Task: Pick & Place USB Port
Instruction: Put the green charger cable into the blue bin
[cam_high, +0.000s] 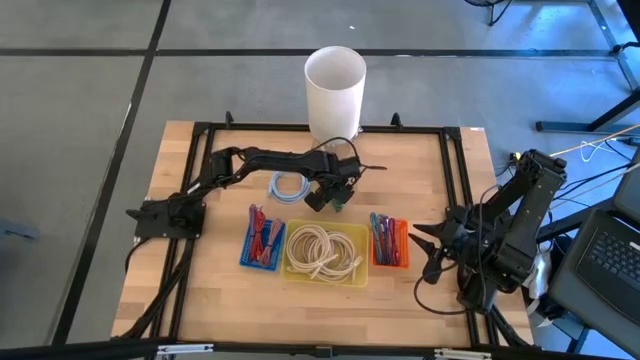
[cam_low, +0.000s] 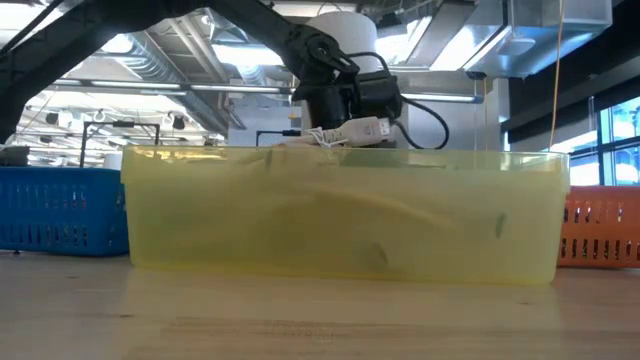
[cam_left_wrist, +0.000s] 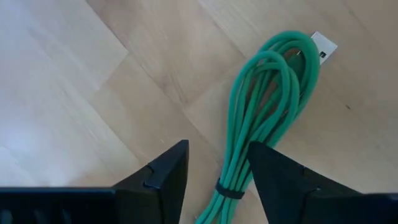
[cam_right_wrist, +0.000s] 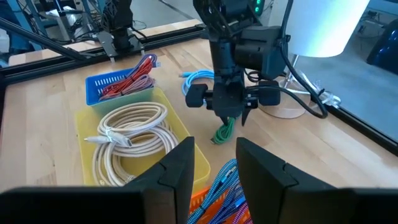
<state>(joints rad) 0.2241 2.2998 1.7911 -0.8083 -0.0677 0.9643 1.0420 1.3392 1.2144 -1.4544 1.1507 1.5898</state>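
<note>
Two dark fingers of the left gripper (cam_left_wrist: 214, 171) stand spread apart, straddling the lower end of a coiled green USB cable (cam_left_wrist: 273, 99) that lies flat on the wooden table (cam_left_wrist: 74, 81). Nothing is pinched; the cable passes through the gap between the fingers, and whether either pad brushes it is hard to tell from the wrist view.

Between the fingers a small dark tie (cam_left_wrist: 230, 191) cinches the strands together, and that bundled waist looks like the best place to grip, since it gathers every loop in one bite. Farther out, the loops fan open and end in a white plug (cam_left_wrist: 324, 48). The cable should be light, limp and a little springy; loose loops will sag and swing once lifted, and a hold on one strand alone could let the bundle slide out.

In front of the gripper sit the yellow bin (cam_high: 288, 274) of cream cables, the blue tray (cam_high: 246, 262) and the orange tray (cam_high: 389, 263).

Well off to the side, the right gripper (cam_right_wrist: 214, 165) waits with its fingers parted, holding nothing.
</note>
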